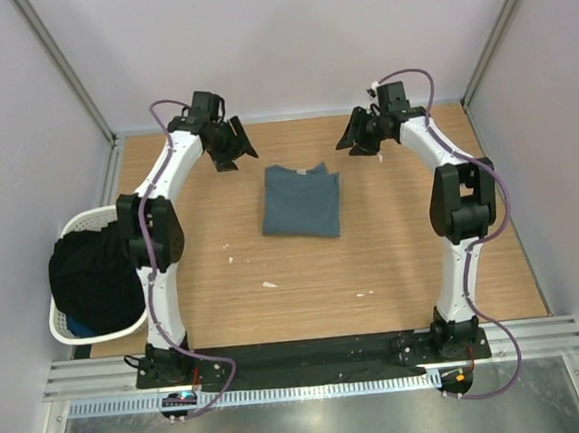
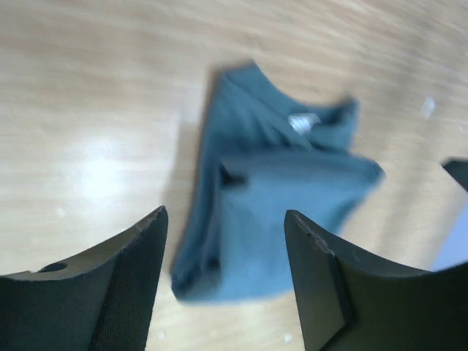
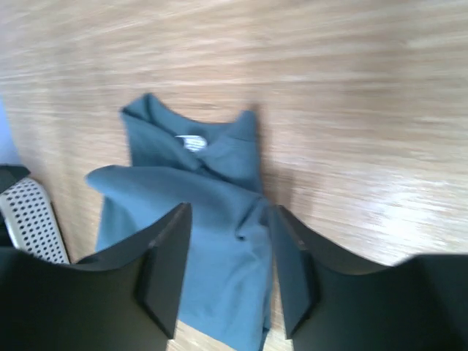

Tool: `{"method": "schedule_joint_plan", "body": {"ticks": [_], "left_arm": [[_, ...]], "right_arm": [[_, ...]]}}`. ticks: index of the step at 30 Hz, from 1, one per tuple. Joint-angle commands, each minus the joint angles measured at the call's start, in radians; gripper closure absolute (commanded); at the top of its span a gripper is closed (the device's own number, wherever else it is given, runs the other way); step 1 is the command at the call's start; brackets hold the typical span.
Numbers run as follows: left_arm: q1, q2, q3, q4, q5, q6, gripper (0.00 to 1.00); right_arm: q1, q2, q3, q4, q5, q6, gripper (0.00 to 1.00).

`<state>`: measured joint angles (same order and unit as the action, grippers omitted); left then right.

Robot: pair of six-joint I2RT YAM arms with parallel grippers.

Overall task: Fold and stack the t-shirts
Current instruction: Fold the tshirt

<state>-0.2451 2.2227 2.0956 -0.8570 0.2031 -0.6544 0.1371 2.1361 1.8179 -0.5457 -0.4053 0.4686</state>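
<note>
Where the table's left edge meets the wall, a white laundry basket (image 1: 59,320) holds a heap of dark cloth (image 1: 94,277), close beside the left arm's elbow. Left arm: rises from its base, then reaches forward and inward toward the far edge, wrist bent down. Left gripper (image 1: 236,148): jaws spread wide, nothing between them, clear of the wooden table (image 1: 403,258) and near the garment's far left corner without touching it. Centre: one slate blue-grey t-shirt (image 1: 301,200) lies folded into a rough rectangle on the table, collar toward the far edge, between the two grippers. Right gripper (image 1: 357,139): jaws likewise apart and empty, near the far right corner of the garment. Right arm: mirrors the left, elbow raised, forearm angled inward.

Wrist views show a small white neck label (image 2: 303,122) inside the collar and folded layers overlapping unevenly; the overhead view is too coarse for the layers. Only the overhead view shows both arms whole and small pale scraps (image 1: 269,284) on the near table. The left wrist view is blurred
</note>
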Motion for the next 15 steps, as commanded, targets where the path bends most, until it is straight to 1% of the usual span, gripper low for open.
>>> {"method": "schedule_joint_plan", "body": {"ticks": [1,2,3,4,5,6,7,9,11,12,15], "left_arm": [[-0.035,-0.245,-0.171,0.2,0.091,-0.036,0.35],[-0.046,-0.268,-0.215,0.29,0.104,-0.065,0.4],[-0.071,-0.287,-0.268,0.318,0.11,-0.077,0.5],[-0.082,-0.282,-0.281,0.341,0.119,-0.088,0.53],[-0.089,-0.267,-0.282,0.355,0.133,-0.106,0.58],[-0.104,-0.232,-0.279,0.361,0.177,-0.116,0.61],[-0.108,-0.21,-0.279,0.372,0.197,-0.126,0.62],[-0.115,-0.178,-0.293,0.442,0.232,-0.174,0.71],[-0.115,-0.129,-0.315,0.53,0.242,-0.211,0.78],[-0.114,-0.111,-0.313,0.542,0.236,-0.223,0.83],[-0.114,-0.052,-0.281,0.552,0.19,-0.223,0.89]], "right_arm": [[0.025,-0.16,-0.058,0.08,-0.064,-0.05,0.49],[0.036,-0.177,-0.092,0.104,-0.072,-0.047,0.51],[0.038,-0.203,-0.126,0.151,-0.079,-0.044,0.54],[0.045,-0.208,-0.181,0.167,-0.081,-0.039,0.57],[0.05,-0.208,-0.198,0.174,-0.089,-0.032,0.6],[0.052,-0.2,-0.218,0.181,-0.099,-0.028,0.65],[0.053,-0.196,-0.227,0.187,-0.112,-0.028,0.68],[0.059,-0.186,-0.25,0.234,-0.122,-0.028,0.75],[0.064,-0.157,-0.284,0.269,-0.122,-0.025,0.76],[0.061,-0.139,-0.284,0.279,-0.118,-0.022,0.78],[0.062,-0.067,-0.23,0.271,-0.106,-0.024,0.79]]}}
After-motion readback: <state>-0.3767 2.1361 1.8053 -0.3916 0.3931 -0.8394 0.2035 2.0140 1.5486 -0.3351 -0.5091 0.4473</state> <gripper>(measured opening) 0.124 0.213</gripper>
